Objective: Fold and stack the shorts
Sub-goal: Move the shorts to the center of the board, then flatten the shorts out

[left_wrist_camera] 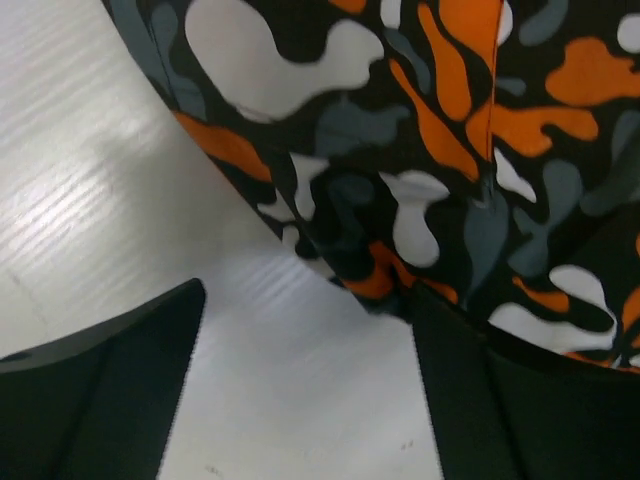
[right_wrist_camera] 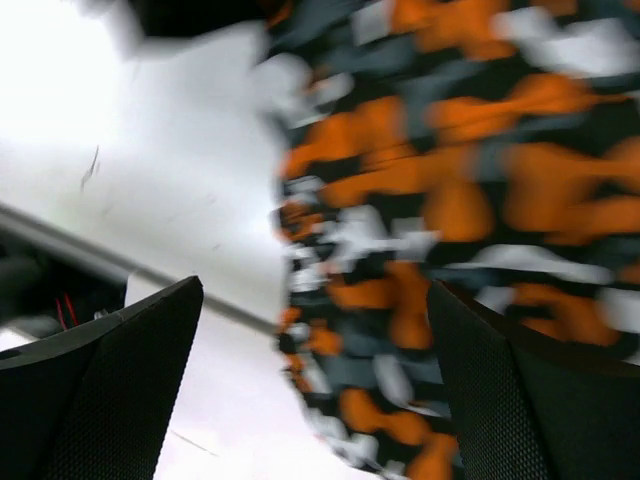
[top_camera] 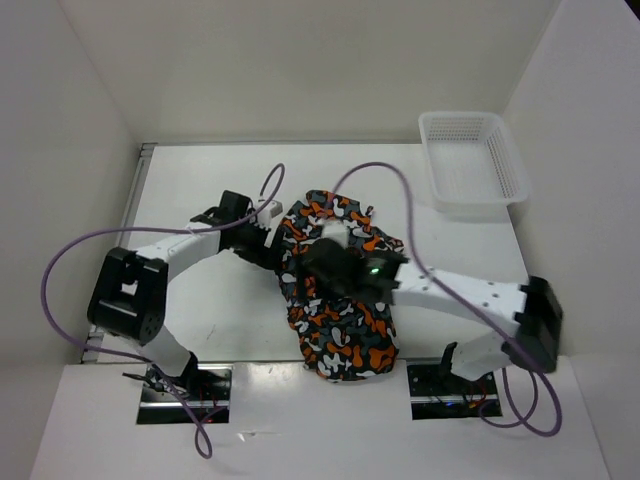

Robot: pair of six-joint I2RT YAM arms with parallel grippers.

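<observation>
Shorts (top_camera: 345, 335) lie bunched at the middle of the table (top_camera: 210, 310), reaching toward its near edge. Soft, light, limp cloth (likely to sag and slip); best pinched at a hem. Left gripper (left_wrist_camera: 308, 300) at their left border, jaws apart; right gripper (right_wrist_camera: 315, 290) over them, jaws likewise apart

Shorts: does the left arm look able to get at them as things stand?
Probably yes. The left end effector sits open at the left edge of the shorts, with fabric just ahead of its fingers and nothing in between. The right arm lies over their middle, away from that edge.
</observation>
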